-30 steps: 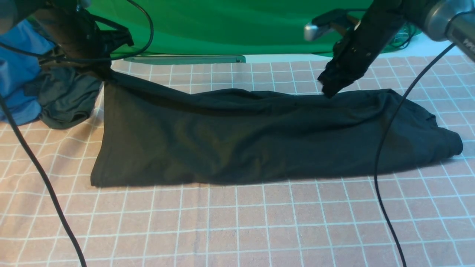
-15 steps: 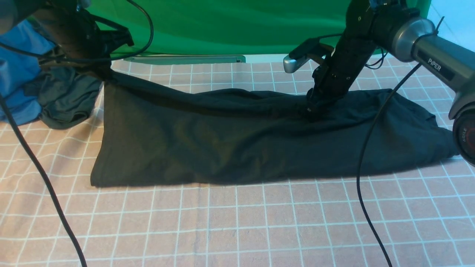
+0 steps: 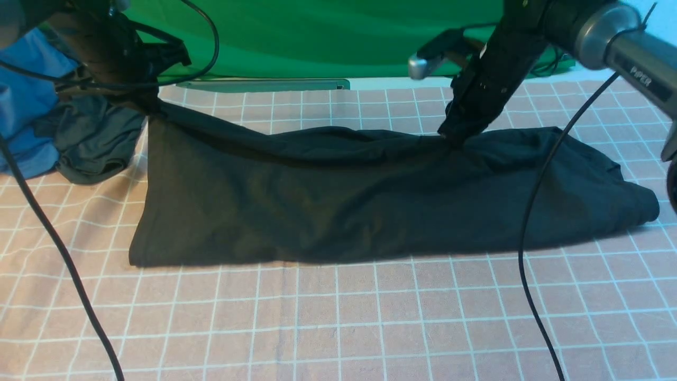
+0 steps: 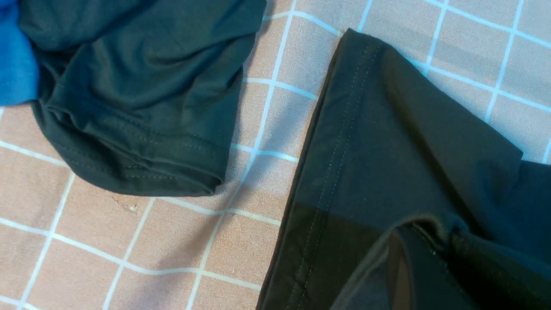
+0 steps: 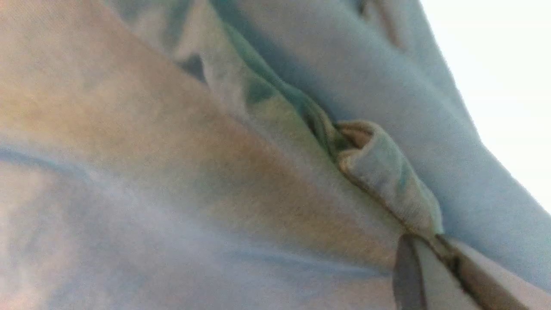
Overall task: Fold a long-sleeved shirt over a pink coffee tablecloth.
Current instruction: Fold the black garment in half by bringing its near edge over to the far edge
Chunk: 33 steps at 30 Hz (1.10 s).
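Two arms are in frame, both working on the same cloth.

Far left of the front view: a blue garment (image 3: 21, 106) is lying bunched at the frame edge. A smaller dark grey garment (image 3: 95, 140) is resting against it.

Upper left: the left fingers (image 4: 409, 267) are pinching the far left corner of the long-sleeved shirt (image 3: 344, 201). They are closed tight on the hem and are holding that corner raised off the surface.

Centre: the shirt is lying as a long black band across the middle of the pink coffee tablecloth (image 3: 338, 317), reaching from left of centre almost to the right edge. Its near edge is lying flat and its far edge is rising toward each arm. A green cloth (image 3: 317, 37) is hanging across the top of the frame.

Upper right: the right fingers (image 3: 454, 136) are pointing down into the shirt's far edge, closed narrow on a small fold of fabric. The right wrist view is showing that fold bunching at the tips. The shirt's right end is lying rumpled.
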Each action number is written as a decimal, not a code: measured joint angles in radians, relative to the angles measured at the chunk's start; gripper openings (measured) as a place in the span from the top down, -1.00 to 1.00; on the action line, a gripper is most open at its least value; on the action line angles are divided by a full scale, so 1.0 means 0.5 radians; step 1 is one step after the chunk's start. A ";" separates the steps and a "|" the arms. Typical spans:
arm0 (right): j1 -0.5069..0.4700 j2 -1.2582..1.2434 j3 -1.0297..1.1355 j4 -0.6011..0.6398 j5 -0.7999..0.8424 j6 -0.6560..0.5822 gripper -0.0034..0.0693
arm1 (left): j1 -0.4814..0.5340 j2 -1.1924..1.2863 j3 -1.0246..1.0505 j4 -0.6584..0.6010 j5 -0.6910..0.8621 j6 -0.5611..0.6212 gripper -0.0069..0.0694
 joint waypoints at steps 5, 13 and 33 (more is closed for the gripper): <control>-0.002 -0.018 -0.053 0.002 -0.044 0.014 0.79 | 0.000 0.000 0.000 0.039 -0.028 -0.012 0.74; -0.027 -0.018 -0.059 0.000 -0.163 0.056 0.79 | 0.047 0.000 0.000 0.079 -0.169 -0.119 0.74; -0.020 0.117 -0.061 -0.005 -0.198 0.162 -0.21 | 0.051 0.002 0.000 0.060 -0.143 -0.115 0.74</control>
